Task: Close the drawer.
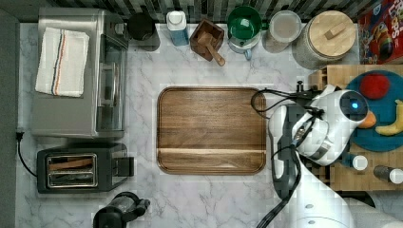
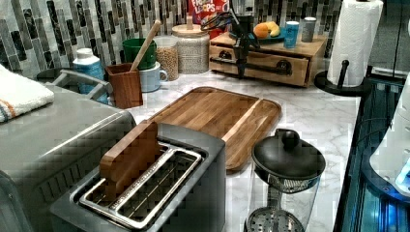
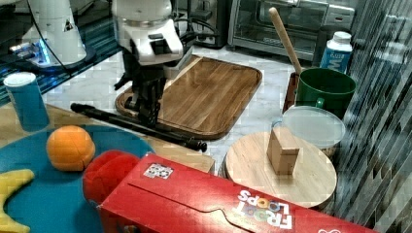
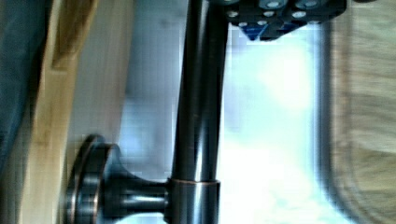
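From the left view I see, nearest, a dark slot toaster (image 2: 159, 188). Beyond it a dark walnut board with rounded corners (image 2: 217, 116) lies on the white marble counter (image 2: 319, 111). Farther back, the light-wood drawer (image 2: 263, 63) sits under a wooden top, its front about flush. The black gripper (image 3: 145, 109) stands at the drawer's dark bar handle (image 3: 141, 125); its jaws are closed. A grey tiled wall (image 2: 58, 29) backs everything.

"FROOT LOOPS" stands on the red cereal box (image 3: 214, 204).
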Controlling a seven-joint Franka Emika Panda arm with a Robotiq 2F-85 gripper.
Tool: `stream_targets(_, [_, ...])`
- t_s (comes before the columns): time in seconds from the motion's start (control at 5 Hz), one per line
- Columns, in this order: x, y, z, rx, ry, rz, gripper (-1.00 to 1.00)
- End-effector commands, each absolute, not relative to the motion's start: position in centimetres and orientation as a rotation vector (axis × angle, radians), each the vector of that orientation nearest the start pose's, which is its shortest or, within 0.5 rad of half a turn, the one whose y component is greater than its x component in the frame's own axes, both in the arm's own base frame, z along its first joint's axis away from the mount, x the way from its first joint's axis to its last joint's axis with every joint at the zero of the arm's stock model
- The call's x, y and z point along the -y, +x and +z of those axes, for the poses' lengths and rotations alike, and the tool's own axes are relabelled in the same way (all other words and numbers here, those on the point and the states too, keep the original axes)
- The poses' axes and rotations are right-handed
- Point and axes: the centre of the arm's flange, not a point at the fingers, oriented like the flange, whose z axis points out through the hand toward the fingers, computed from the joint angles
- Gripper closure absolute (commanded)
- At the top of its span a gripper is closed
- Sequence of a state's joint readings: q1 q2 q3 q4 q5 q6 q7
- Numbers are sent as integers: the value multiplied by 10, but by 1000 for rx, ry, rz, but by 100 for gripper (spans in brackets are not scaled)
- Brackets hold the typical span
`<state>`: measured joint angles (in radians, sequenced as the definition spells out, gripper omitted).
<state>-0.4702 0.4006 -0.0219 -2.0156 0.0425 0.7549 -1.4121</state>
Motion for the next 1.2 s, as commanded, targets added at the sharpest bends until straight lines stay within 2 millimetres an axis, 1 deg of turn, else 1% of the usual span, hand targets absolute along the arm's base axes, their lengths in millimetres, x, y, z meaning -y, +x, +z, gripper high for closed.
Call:
stream_targets(0.2, [420, 512, 312, -41, -3311, -221, 100])
stream_targets(0.4, [405, 510, 313, -109, -3277, -193, 100])
stream_targets(1.2, [405, 510, 313, -109, -3277, -193, 100])
